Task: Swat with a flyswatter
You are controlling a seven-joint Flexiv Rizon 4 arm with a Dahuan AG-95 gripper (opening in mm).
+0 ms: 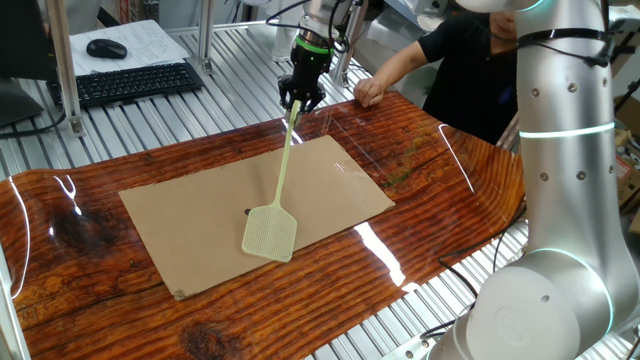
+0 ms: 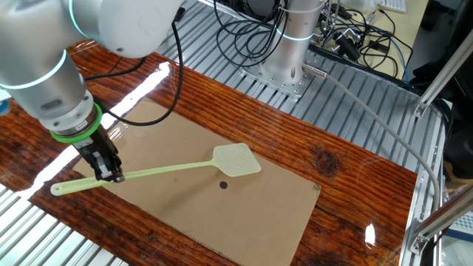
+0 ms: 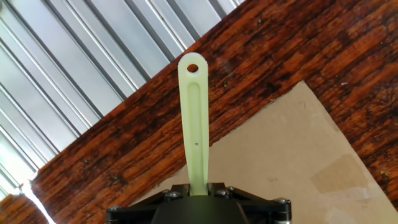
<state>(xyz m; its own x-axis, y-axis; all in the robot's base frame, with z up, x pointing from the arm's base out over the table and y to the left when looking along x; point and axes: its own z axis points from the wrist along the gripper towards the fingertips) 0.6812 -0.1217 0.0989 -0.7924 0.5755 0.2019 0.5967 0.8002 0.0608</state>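
- Between the fingers of the gripper (image 2: 111, 174), the handle of the flyswatter (image 2: 166, 171) was clamped near its tail end; the jaws were closed on it, with only the short stub carrying the hanging hole sticking out behind the hand.
- Ahead of the hand, the long handle ran out over the cardboard sheet (image 2: 244, 214) to the mesh head (image 2: 236, 159).
- From one fixed view the head (image 1: 269, 232) sat low over the sheet, at or just above its surface; I could not tell whether it touched.
- Just beside the head, on the side nearer the hand, a small dark spot (image 2: 223, 185) lay on the cardboard, presumably the target. The head was next to it, not over it.
- Hand view: the stub (image 3: 193, 112) rose straight and centred out of the gripper body, so the grip looked square and untwisted.
- Judgement on the step: the swat was in hand, with the head down near the sheet but off the mark.
- To do it well: keep the clamp firm, since the long lever will try to turn the handle in the jaws on impact.
- Shift the hand sideways so the mesh covers the spot before striking, and bring the head down flat, not on its edge.
- Risk: a person's hand (image 1: 367, 92) rested on the table edge beyond the gripper; keep the swing clear of it.
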